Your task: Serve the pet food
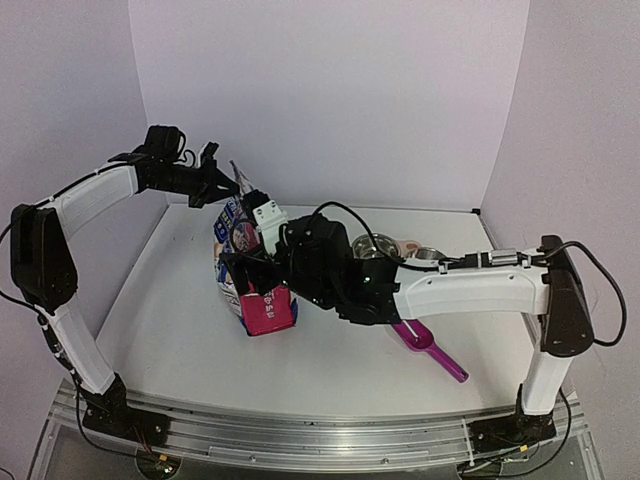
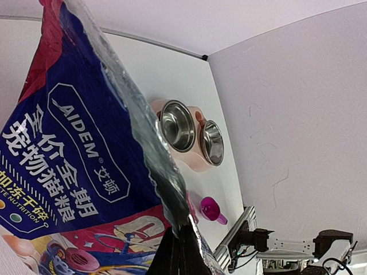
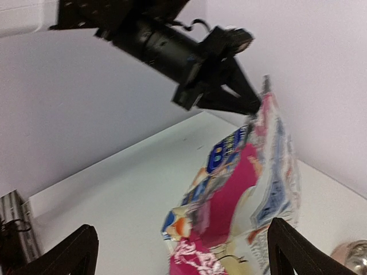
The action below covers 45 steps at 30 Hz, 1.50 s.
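Glossy pouch pinched by left tool; right tool spread wide, maybe touching.

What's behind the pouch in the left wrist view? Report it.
Pink feeder with two steel bowls, and the magenta scoop; the pouch covers anything further left.

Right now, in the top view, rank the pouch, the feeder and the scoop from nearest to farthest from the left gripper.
1. Pouch: centre-left, its top edge pinched in the left gripper.
2. Feeder: at the back, right of centre.
3. Scoop: front right, under the right arm.
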Motion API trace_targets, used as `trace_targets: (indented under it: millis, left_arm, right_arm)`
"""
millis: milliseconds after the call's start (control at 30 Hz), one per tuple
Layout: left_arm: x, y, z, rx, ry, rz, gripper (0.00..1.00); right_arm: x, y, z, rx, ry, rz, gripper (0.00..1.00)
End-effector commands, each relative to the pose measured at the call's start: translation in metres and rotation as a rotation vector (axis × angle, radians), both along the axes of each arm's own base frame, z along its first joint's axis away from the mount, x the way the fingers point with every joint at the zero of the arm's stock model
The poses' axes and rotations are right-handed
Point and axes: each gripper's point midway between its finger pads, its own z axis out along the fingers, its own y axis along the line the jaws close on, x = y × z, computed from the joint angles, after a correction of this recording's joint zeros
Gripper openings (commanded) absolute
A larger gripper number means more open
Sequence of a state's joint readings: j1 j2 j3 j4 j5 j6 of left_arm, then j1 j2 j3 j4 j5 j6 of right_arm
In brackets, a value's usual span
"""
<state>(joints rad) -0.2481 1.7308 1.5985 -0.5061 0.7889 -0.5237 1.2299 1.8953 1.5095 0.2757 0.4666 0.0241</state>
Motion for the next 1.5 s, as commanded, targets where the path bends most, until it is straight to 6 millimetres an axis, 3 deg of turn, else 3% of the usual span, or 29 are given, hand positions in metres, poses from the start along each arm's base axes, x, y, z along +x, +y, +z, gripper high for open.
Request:
trace_targets:
  millis: [0,200,333,533,600,667,700,733,867,933,1033,1167,1267,1467]
  left_arm:
    - [-0.005,0.005,0.010,0.014,-0.034,0.030,0.00]
    - [-0.010,0.009,0.008,0.037,-0.040,0.044,0.00]
    - [-0.014,0.010,0.017,0.037,-0.075,0.034,0.00]
    - [-0.023,0.012,0.019,0.056,-0.115,0.014,0.00]
    - [-0.029,0.012,0.023,0.061,-0.144,-0.006,0.00]
    - [-0.036,0.013,0.033,0.074,-0.215,-0.040,0.00]
    - [-0.039,0.013,0.041,0.087,-0.275,-0.062,0.01]
    - [-0.043,0.013,0.051,0.100,-0.341,-0.084,0.05]
    - [-0.071,0.018,0.106,0.202,-0.754,-0.212,0.41]
    - [-0.089,0.022,0.128,0.252,-0.932,-0.260,0.50]
    - [-0.111,0.024,0.145,0.314,-1.101,-0.338,0.55]
    - [-0.125,0.023,0.146,0.371,-1.159,-0.446,0.56]
    - [-0.126,0.018,0.135,0.420,-1.141,-0.523,0.56]
    - [-0.151,-0.022,0.100,0.472,-1.063,-0.725,0.58]
  right_arm:
    - [0.054,-0.026,0.024,0.011,-0.141,-0.301,0.98]
    - [0.071,0.002,0.005,-0.081,-0.211,-0.315,0.98]
    - [0.076,0.006,0.002,-0.083,-0.214,-0.326,0.92]
    - [0.091,-0.015,0.007,-0.077,-0.209,-0.405,0.50]
    - [0.093,-0.023,0.010,-0.087,-0.215,-0.411,0.31]
    - [0.095,-0.031,0.008,-0.102,-0.218,-0.399,0.03]
    - [0.096,-0.036,0.010,-0.096,-0.215,-0.383,0.00]
    - [0.096,-0.040,0.015,-0.083,-0.211,-0.352,0.00]
    - [0.084,-0.048,0.027,-0.068,-0.217,-0.181,0.00]
    - [0.073,-0.053,0.032,-0.084,-0.243,-0.097,0.00]
    - [0.046,-0.065,0.043,-0.081,-0.276,0.069,0.00]
    - [0.007,-0.086,0.042,-0.092,-0.298,0.268,0.00]
    - [-0.010,-0.096,0.032,-0.138,-0.263,0.353,0.00]
    - [-0.046,-0.111,0.027,-0.128,-0.217,0.487,0.00]
